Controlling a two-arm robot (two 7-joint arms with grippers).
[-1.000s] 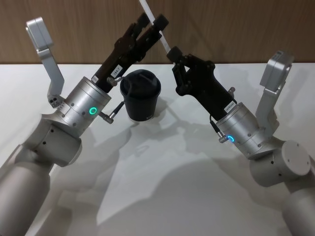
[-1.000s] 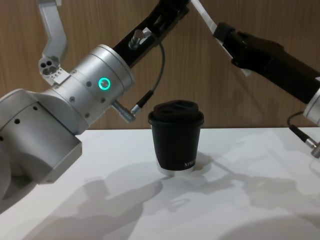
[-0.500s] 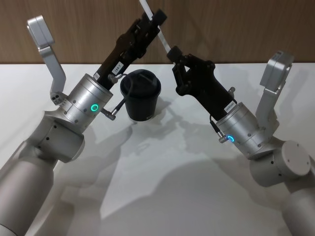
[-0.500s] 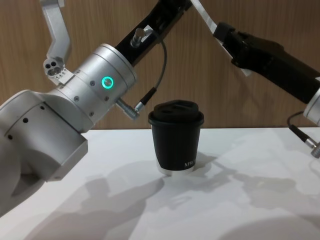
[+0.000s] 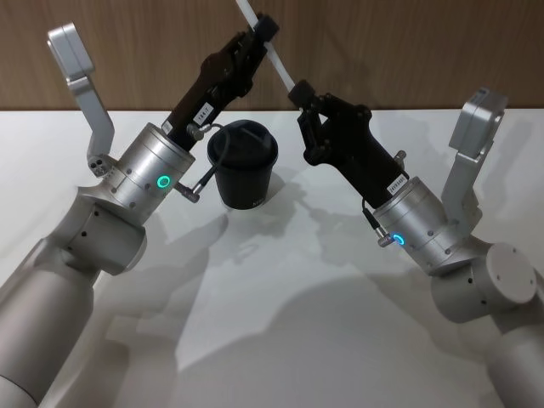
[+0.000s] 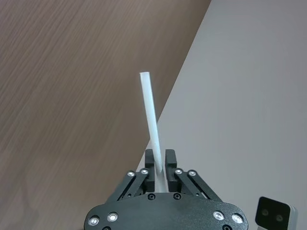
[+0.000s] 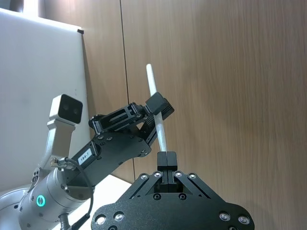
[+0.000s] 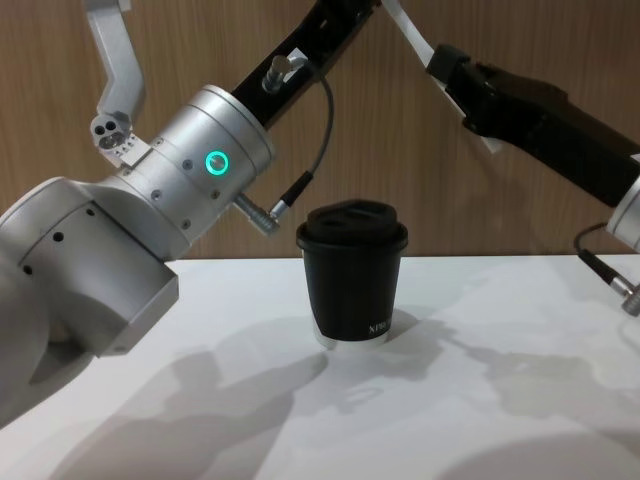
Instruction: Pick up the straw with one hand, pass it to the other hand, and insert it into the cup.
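Note:
The white straw [image 5: 281, 68] hangs slanted in the air above and behind the black lidded cup [image 5: 244, 166], held by both grippers. My left gripper [image 5: 264, 27] is shut on its upper part, with the straw [image 6: 151, 115] running out between the fingers. My right gripper [image 5: 299, 89] is shut on the straw's lower end; in the right wrist view the straw [image 7: 158, 124] rises from that gripper [image 7: 166, 158] up through the left gripper [image 7: 156, 109]. In the chest view the cup [image 8: 352, 275] stands upright on the table below the straw [image 8: 405, 25].
The white table [image 5: 280, 323] spreads out around the cup. A wooden wall [image 5: 408, 42] stands behind it. A thin grey cable [image 8: 318, 150] loops from the left wrist just above and left of the cup's lid.
The left gripper's fingers, spread on either side of the straw a second ago, have closed onto it. The left arm shifted slightly. The right gripper and cup stayed put.

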